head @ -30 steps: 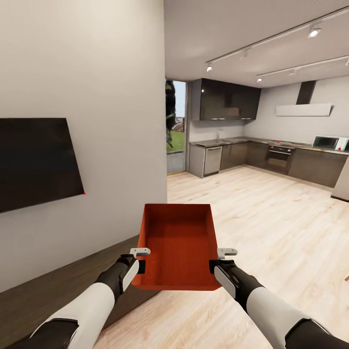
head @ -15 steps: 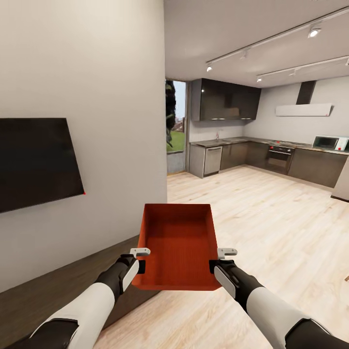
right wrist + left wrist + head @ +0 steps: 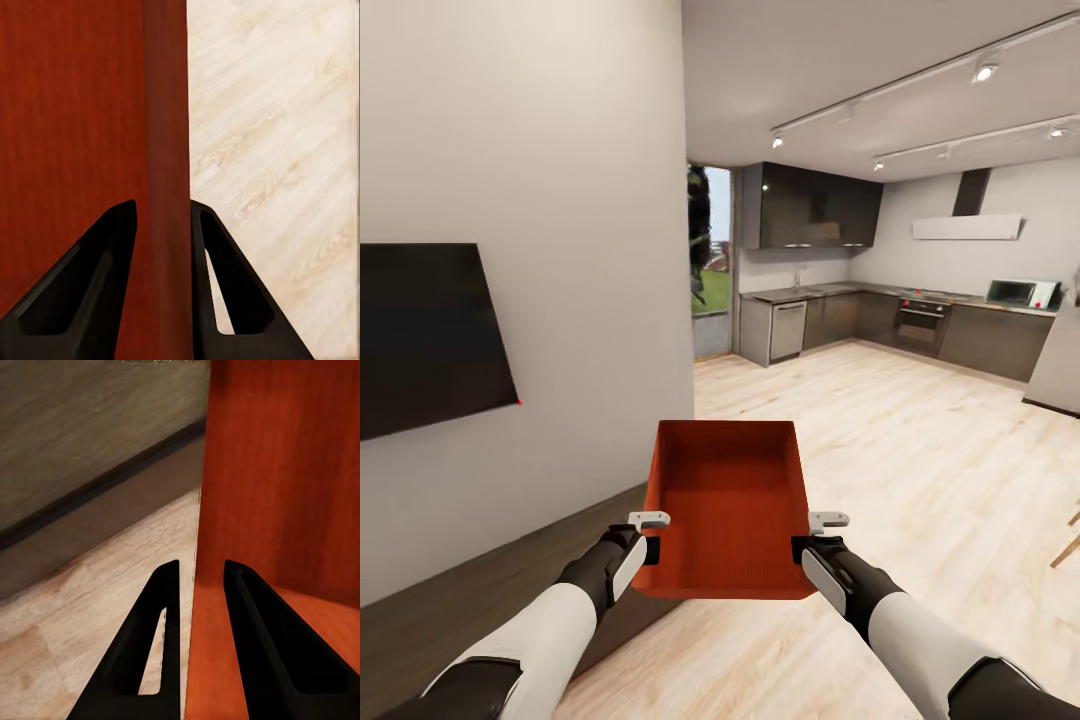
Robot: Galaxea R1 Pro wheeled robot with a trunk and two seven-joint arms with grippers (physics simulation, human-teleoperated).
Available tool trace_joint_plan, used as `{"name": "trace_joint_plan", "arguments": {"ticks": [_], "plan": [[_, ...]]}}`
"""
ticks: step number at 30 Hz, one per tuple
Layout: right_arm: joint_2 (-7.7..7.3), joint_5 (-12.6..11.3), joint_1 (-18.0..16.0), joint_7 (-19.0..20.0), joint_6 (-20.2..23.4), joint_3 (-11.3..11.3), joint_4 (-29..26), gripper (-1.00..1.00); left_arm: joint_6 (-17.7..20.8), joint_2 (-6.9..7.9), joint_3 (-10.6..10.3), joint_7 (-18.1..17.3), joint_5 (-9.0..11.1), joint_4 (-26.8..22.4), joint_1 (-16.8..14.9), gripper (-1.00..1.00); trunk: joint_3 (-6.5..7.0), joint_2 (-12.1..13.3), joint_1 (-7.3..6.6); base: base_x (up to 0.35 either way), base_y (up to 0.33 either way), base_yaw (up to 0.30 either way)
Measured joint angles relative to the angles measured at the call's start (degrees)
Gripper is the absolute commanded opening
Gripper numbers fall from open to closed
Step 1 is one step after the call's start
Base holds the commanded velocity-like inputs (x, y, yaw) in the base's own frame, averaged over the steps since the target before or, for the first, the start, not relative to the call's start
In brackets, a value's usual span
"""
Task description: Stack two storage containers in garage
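I hold one orange-red storage container (image 3: 728, 505) level in front of me, above the light wood floor of the living room. My left gripper (image 3: 647, 546) is shut on its left wall, and my right gripper (image 3: 803, 546) is shut on its right wall. In the left wrist view the two dark fingers (image 3: 253, 645) straddle the container's thin wall (image 3: 196, 585). The right wrist view has the fingers (image 3: 120, 262) clamped around the orange-red wall (image 3: 166, 150). The bin is empty.
A white wall with a dark TV (image 3: 430, 335) stands close on my left, over a long dark low cabinet (image 3: 480, 600). Ahead, wood floor (image 3: 920, 470) runs to a kitchen with dark cabinets (image 3: 880, 320). A glass door (image 3: 708, 265) lies beyond the wall's corner.
The whole head view has shifted left, so the camera has turned slightly right. The container and both grippers keep their places in front of me.
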Motion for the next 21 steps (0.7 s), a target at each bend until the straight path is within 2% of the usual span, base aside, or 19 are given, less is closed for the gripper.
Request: {"name": "trace_joint_plan", "arguments": {"ticks": [21], "plan": [[-0.03,-0.1,0.0,0.0,0.0,0.0,0.0,-1.00,0.0,-0.03,0.0,0.0,0.0,0.0,0.0,-1.00,0.00,0.0,0.00,0.000,0.000,-0.259]]}}
